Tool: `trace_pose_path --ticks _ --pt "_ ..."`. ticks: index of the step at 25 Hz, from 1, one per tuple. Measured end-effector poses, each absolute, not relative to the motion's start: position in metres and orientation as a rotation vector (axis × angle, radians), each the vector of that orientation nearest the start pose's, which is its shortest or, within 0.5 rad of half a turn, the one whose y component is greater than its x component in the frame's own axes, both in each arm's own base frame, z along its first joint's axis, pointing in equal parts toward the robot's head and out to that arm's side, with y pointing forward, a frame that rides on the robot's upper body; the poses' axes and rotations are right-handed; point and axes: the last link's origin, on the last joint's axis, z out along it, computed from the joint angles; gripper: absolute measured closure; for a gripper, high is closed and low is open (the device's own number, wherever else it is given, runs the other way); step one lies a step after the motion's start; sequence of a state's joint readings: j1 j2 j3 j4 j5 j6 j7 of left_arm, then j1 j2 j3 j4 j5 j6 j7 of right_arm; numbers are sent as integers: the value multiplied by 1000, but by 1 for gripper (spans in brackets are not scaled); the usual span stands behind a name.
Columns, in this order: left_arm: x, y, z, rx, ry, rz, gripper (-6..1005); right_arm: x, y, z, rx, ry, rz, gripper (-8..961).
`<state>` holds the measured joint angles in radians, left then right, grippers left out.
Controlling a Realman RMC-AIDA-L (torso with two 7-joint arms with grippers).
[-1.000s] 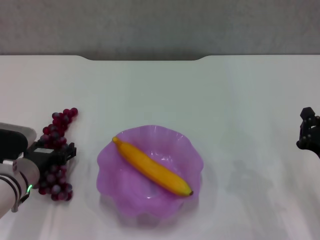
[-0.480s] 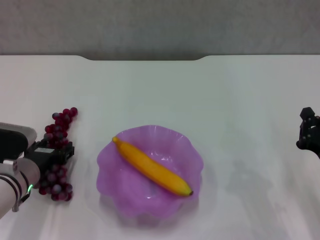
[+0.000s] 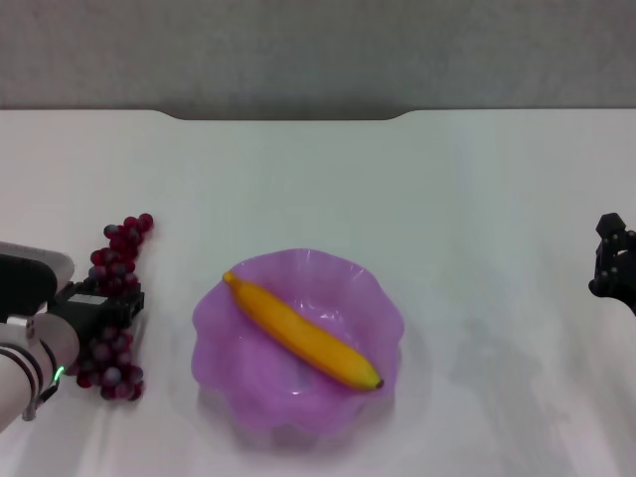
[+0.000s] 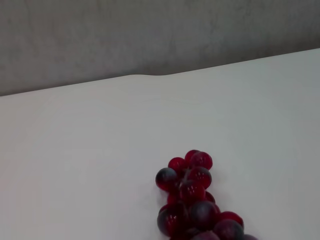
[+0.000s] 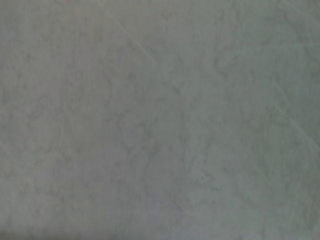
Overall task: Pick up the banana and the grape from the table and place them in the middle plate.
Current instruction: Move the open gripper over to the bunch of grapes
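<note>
Yellow-orange banana (image 3: 301, 333), dark-tipped; translucent purple plate (image 3: 231, 383); dark red-purple grapes (image 3: 117, 253); plain white table (image 3: 397, 189)

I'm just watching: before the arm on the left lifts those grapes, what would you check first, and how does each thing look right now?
1. Banana already in the plate: ok, it lies slantwise across the dish.
2. Grapes within reach on the table: ok, they lie left of the plate, apart from it.
3. Left gripper over the grapes: ok, it sits across the middle of the bunch.
4. Firm hold on the grapes: cannot tell, the fingers are hidden.
5. Room left in the plate: ok, bare purple shows on both sides of the banana.
6. Right gripper out of the way: ok, it is at the far right edge.
</note>
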<state>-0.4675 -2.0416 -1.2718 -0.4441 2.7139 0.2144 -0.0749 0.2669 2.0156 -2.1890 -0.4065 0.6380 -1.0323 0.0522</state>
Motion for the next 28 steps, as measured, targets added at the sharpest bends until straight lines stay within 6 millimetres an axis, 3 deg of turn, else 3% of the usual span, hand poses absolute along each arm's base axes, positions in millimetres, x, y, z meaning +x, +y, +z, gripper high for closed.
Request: trace_pose_path --ticks 28 --pt "-355 375 -41 -1768 -945 -132 456 337 308 -17 -1675 530 617 953"
